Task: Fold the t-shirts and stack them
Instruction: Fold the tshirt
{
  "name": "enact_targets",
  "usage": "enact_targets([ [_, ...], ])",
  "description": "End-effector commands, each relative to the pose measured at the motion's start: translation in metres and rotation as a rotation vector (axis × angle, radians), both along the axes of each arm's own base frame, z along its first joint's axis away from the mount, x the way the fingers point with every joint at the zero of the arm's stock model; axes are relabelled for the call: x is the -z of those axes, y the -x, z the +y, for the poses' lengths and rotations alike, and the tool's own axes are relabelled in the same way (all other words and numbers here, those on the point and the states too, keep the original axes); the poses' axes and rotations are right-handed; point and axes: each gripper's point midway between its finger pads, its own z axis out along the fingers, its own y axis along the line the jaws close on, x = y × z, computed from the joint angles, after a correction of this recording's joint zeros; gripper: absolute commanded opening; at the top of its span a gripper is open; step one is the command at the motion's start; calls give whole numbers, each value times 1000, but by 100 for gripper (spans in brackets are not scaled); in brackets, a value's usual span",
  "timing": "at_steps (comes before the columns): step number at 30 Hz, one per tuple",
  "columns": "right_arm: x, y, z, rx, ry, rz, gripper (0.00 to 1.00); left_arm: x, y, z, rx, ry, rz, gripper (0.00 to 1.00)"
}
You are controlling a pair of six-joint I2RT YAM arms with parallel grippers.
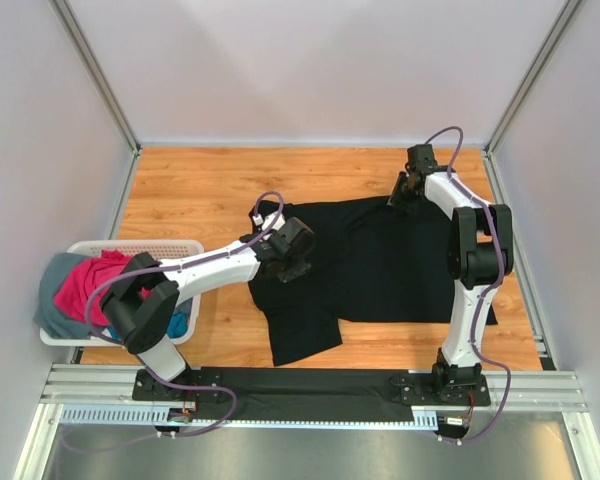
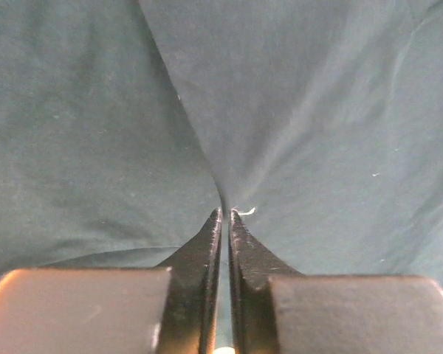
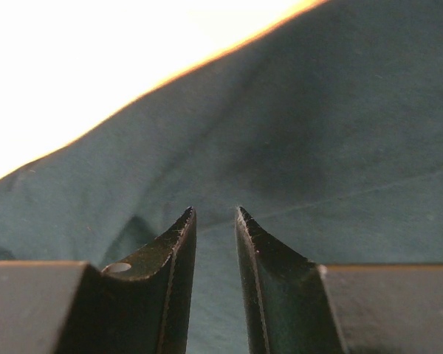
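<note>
Black shirt (image 1: pixel 400 270) lies rumpled across the table (image 1: pixel 200 190), one sleeve toward 6 o'clock. The left gripper (image 1: pixel 296 266) is at its 9 o'clock edge and the right gripper (image 1: pixel 402 195) at 12. Basket (image 1: pixel 130 247) at 9 holds pink shirt (image 1: pixel 80 285), grey shirt (image 1: pixel 50 290) and blue shirt (image 1: pixel 180 325).

Left wrist: jaws nearly together, pinching a cloth ridge.

Right wrist: jaws slightly parted against cloth; whether they grip cannot be told.

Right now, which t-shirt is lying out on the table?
The black t-shirt; the pink t-shirt, blue t-shirt and grey t-shirt sit bunched in the white basket.
</note>
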Motion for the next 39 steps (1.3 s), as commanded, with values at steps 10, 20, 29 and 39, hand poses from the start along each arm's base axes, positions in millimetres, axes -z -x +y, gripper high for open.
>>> enact_targets([
  [10, -36, 10, -100, 212, 70, -35, 31, -36, -16, 2, 36, -13, -66, 55],
  [20, -26, 18, -184, 367, 85, -48, 31, -85, -58, 19, 60, -6, -243, 60],
  [29, -14, 6, -218, 442, 80, -66, 30, -63, -79, 14, 78, 21, -216, 61],
  [39, -8, -11, -222, 525, 31, -158, 31, -60, -90, 17, 83, 21, -238, 59],
])
